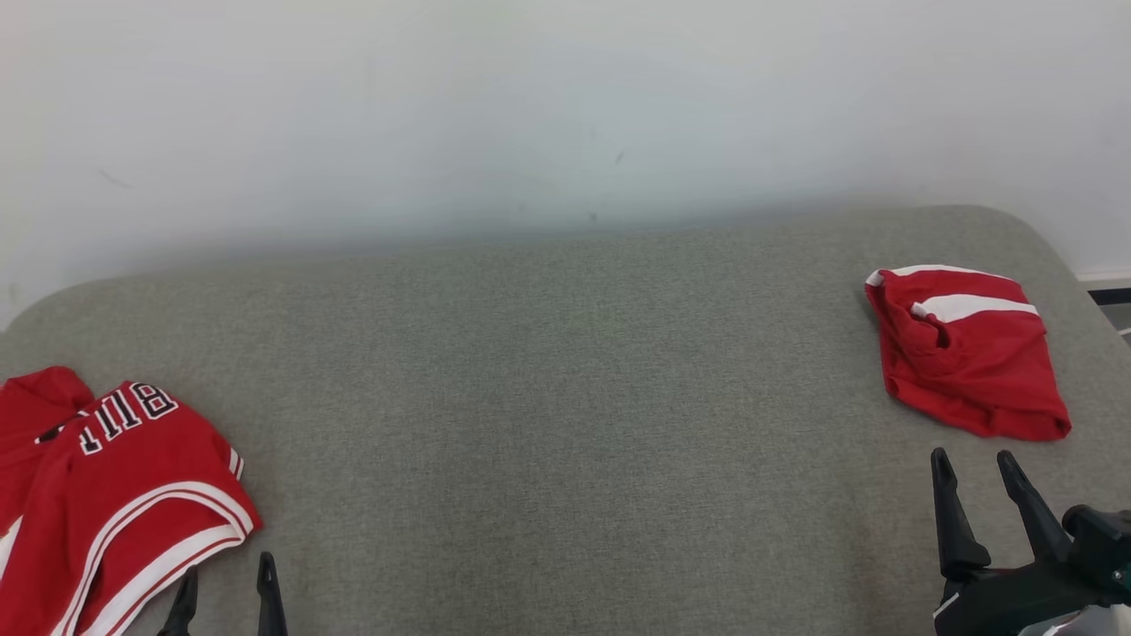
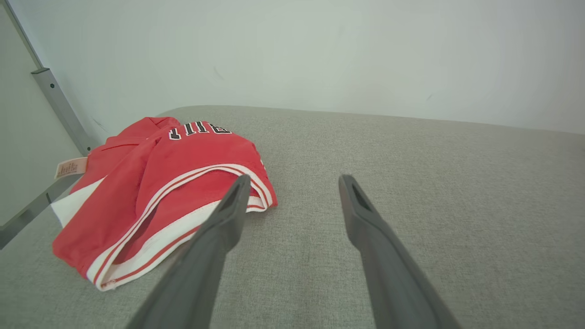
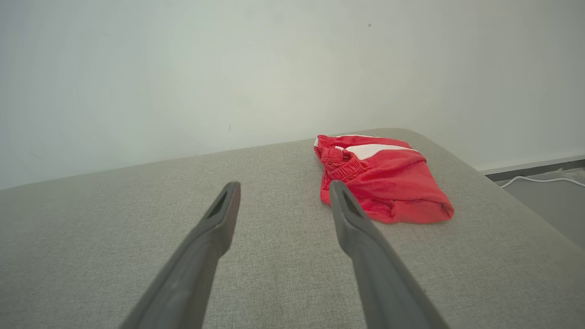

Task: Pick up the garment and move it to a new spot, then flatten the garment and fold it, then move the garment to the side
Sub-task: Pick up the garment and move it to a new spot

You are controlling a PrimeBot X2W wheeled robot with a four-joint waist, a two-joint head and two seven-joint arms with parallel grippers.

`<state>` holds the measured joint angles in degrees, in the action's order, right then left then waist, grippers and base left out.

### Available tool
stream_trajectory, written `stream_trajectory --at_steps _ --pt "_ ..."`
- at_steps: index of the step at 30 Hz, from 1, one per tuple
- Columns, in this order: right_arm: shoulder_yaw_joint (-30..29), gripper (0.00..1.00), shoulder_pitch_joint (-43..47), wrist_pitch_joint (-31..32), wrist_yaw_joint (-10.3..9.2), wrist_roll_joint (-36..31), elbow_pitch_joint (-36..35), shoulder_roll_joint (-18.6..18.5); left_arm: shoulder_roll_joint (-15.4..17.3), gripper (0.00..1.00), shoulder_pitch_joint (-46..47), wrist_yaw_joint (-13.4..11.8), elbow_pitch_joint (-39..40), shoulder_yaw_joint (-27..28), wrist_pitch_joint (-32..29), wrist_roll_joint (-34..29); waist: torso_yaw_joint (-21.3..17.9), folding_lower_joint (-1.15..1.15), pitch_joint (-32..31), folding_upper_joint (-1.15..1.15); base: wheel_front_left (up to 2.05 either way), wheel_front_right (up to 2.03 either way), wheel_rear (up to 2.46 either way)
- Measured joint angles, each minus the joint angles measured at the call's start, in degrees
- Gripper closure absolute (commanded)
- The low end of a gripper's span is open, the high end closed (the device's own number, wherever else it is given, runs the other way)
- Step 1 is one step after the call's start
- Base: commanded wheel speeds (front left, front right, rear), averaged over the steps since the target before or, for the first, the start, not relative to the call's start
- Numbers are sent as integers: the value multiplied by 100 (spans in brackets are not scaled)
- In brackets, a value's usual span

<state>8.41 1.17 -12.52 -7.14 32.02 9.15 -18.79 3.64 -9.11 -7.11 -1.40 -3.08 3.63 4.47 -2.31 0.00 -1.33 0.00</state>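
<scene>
**A:** Wide grey fabric bench (image 1: 565,397) here, rounded at its far corners, with a plain pale wall (image 1: 565,106) right behind it.

**B:** A few small dark specks (image 1: 618,157) on that wall. In the left wrist view, a grey metal post (image 2: 64,112) slants up by the bench's edge.

**A:** And off the right end, a white cable (image 3: 548,179) trails across the floor (image 3: 557,196), just below a grey skirting strip (image 3: 534,166).
</scene>
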Motion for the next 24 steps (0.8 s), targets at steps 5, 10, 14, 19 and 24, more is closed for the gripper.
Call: stream_trajectory --at_steps 5,10,14,19,24 --pt "-60 0 80 29 0 -12 -1 1 3 0 10 1 0 -15 -9 -25 176 0 10 0 0 0 0" --pt "-70 0 86 42 0 -12 -15 14 13 0 10 1 0 -12 -16 -26 380 0 9 0 0 0 0" --pt "-60 0 89 44 0 -14 -35 27 27 0 12 1 -1 -2 -64 -26 524 0 10 0 0 0 0" --pt "-45 0 92 68 0 -37 -54 35 58 0 13 7 -1 10 -67 -26 796 0 16 0 0 0 0" --pt "-30 0 94 93 0 -38 -57 36 73 0 19 7 -4 18 -109 -26 1109 0 16 0 0 0 0"
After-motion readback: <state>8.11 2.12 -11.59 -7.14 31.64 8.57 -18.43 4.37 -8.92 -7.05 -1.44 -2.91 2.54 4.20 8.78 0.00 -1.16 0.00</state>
